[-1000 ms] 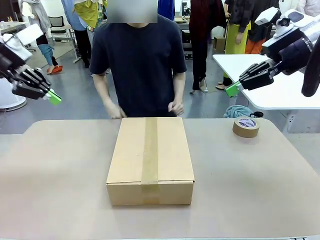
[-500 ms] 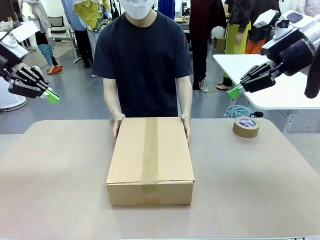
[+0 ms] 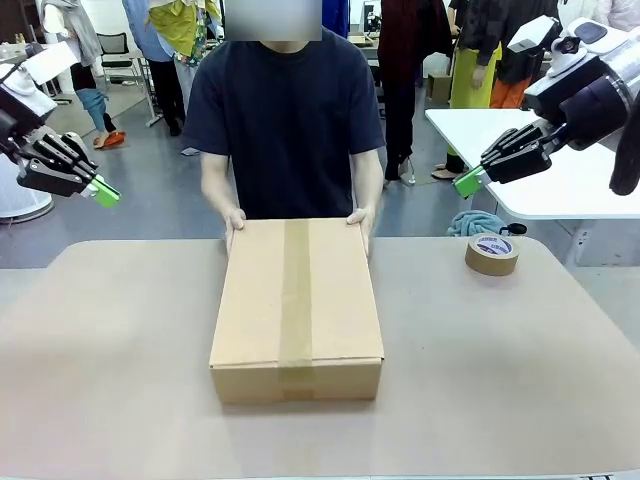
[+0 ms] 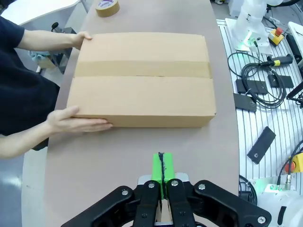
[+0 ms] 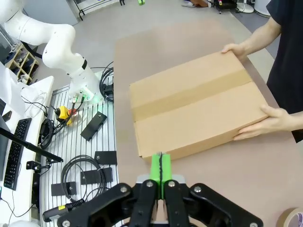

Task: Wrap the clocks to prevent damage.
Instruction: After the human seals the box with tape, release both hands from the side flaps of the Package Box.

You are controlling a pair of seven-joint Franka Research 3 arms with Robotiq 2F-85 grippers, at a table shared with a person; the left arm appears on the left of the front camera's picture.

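Box (image 3: 296, 306) taped shut, mid-table, its far end now lifted.
You'll see the person's hands (image 3: 233, 218) have shifted to its far corners; both grippers, left (image 3: 103, 193) and right (image 3: 466, 181), stay pinched closed, empty, above the table (image 3: 120, 350); tape roll (image 3: 492, 252) far right.

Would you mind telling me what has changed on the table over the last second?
The person's hands, which were off the cardboard box a second ago, took hold of its far corners and tipped that far end up. The left end effector and right end effector stayed shut and raised at the sides, and the roll of tape stayed put on the table.
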